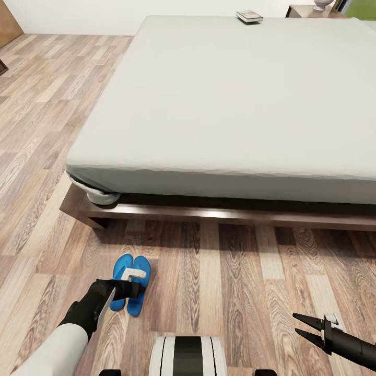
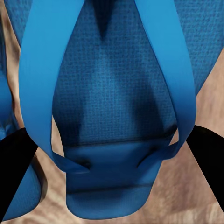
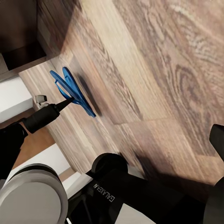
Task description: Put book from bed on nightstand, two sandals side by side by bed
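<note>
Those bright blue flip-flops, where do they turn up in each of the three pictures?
Head view: the sandals lie side by side on the floor, lower left, before the bed.
Left wrist view: one sandal seen close up.
Right wrist view: the pair upper left.
Shared landmark: the left gripper reaching them.

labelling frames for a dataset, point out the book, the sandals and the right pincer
book (image 1: pixel 249 16): head view, on its cover.
sandals (image 1: pixel 121 267): head view, on the left one's footbed.
right pincer (image 1: pixel 303 326): head view, midway between its fingertips.
</note>
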{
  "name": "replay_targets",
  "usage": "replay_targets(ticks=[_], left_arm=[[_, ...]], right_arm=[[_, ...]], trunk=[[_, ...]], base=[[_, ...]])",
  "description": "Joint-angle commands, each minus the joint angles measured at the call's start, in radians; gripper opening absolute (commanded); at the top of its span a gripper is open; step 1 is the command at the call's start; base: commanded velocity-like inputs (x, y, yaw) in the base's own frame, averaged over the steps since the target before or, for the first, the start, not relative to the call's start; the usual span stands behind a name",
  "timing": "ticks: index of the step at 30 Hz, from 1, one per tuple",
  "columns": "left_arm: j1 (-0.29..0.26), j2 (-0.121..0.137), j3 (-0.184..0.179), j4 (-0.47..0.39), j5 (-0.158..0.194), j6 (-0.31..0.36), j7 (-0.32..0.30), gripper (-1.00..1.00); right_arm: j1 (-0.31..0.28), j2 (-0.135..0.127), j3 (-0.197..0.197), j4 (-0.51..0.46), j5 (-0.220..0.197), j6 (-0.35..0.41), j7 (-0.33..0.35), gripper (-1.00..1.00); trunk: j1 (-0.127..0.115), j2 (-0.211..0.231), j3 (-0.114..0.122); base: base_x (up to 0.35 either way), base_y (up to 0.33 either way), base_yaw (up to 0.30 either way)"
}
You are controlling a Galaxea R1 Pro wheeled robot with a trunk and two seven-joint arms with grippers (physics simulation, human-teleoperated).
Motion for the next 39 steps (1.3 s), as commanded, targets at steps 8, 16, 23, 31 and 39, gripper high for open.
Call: replay_targets(ticks=[8, 16, 23, 31, 39], left_arm=[[0.0, -0.001, 0.013, -0.001, -0.01, 0.003, -0.009, -1.0], [0.0, -0.002, 0.028, -0.001, -0.01, -0.013, -0.009, -1.0], [0.0, -0.002, 0.047, -0.001, -0.01, -0.024, -0.009, -1.0], [0.0, 0.0, 0.049, -0.001, -0.01, -0.025, -0.009, -1.0], [0.0, 0.0, 0.049, -0.002, -0.01, -0.026, -0.009, -1.0]], right_arm=[[-0.001, -0.001, 0.006, 0.0, -0.008, 0.009, 0.001, 1.0], [-0.001, -0.001, 0.006, 0.0, -0.008, 0.009, 0.001, 1.0], [-0.001, -0.001, 0.006, 0.0, -0.009, 0.009, 0.001, 1.0], [-0.001, 0.001, 0.006, 0.0, -0.008, 0.009, 0.001, 1.0], [-0.001, 0.001, 0.006, 0.0, -0.008, 0.009, 0.001, 1.0]], trunk=[[0.0, -0.001, -0.004], [0.002, -0.001, -0.016], [0.002, -0.001, -0.016], [0.002, -0.001, -0.016], [0.002, -0.001, -0.016]], base=[[0.0, 0.0, 0.0], [0.0, 0.0, 0.0], [0.0, 0.0, 0.0], [0.0, 0.0, 0.0], [0.0, 0.0, 0.0]])
